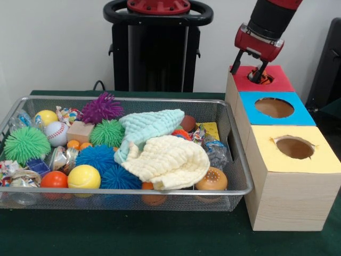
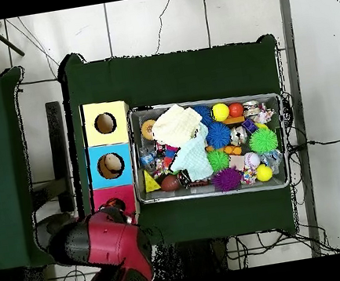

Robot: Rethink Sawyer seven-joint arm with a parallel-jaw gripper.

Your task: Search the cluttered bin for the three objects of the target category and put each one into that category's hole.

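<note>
Directly beneath end effector (image 1: 257, 75): hole (image 1: 265, 79).

The bin (image 1: 234, 160) fills the left and centre of the front view, heaped with balls and toys. Two cloths (image 1: 162, 152) lie on top at its middle, one partly over the other. Three boxes run up the right side in a row; the hole (image 1: 264, 78) is in the uppermost, with the gripper (image 1: 259, 73) directly over it.
</note>
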